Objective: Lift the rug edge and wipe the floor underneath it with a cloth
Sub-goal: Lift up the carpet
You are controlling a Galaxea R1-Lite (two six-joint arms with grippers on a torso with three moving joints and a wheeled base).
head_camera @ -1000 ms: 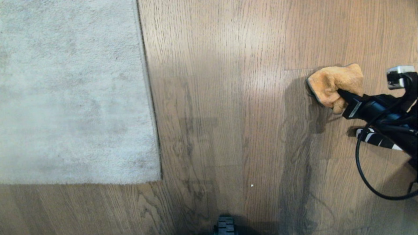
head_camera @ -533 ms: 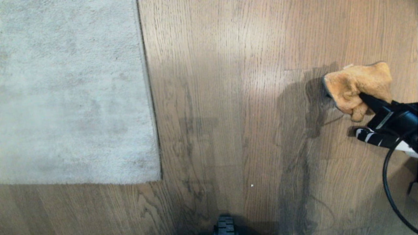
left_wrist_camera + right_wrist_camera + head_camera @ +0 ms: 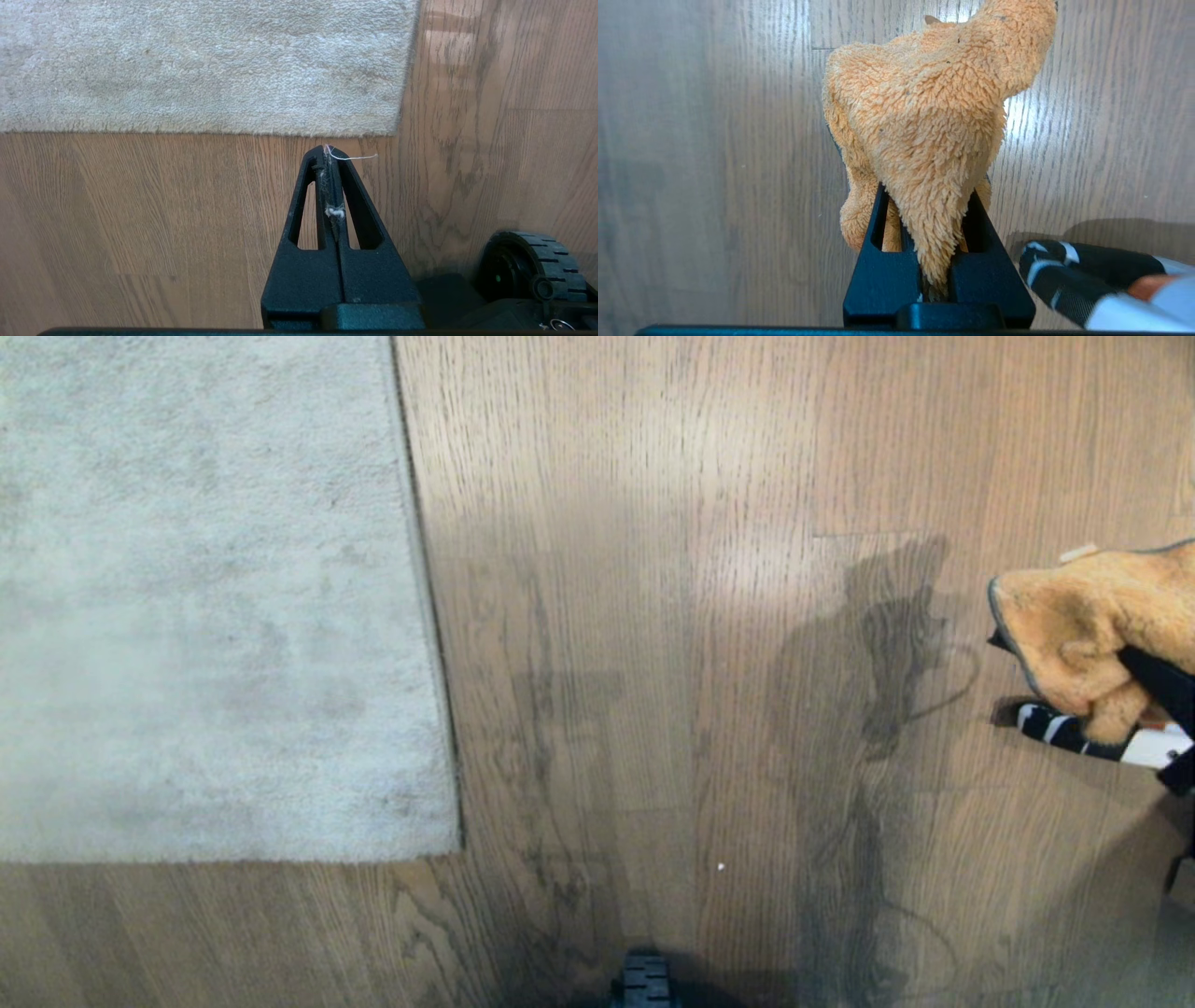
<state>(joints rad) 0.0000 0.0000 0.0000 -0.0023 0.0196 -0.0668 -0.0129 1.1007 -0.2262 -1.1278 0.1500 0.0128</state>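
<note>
The pale grey rug [image 3: 205, 597] lies flat at the left, and the rug edge [image 3: 431, 616] and its corner [image 3: 456, 847] rest on the brown wood floor [image 3: 653, 616]. At the right border of the head view my right gripper [image 3: 927, 196] is shut on the orange-tan cloth [image 3: 1088, 616], which hangs bunched above the planks. The cloth [image 3: 924, 107] fills the space between the fingers. My left gripper [image 3: 329, 150] is shut and empty. It has lint and a thread on its tips and hovers just short of the rug corner [image 3: 396, 130].
A black-and-white striped object [image 3: 1060, 728] lies on the floor just under the cloth, also seen in the right wrist view [image 3: 1069, 275]. The robot's base wheel [image 3: 528, 266] sits beside the left gripper. Part of the base [image 3: 644, 985] shows at the near edge.
My right gripper has carried the cloth to the right and nearer, up off the floor. Most of the arm has left the head view. The rug and the left gripper have not moved.
</note>
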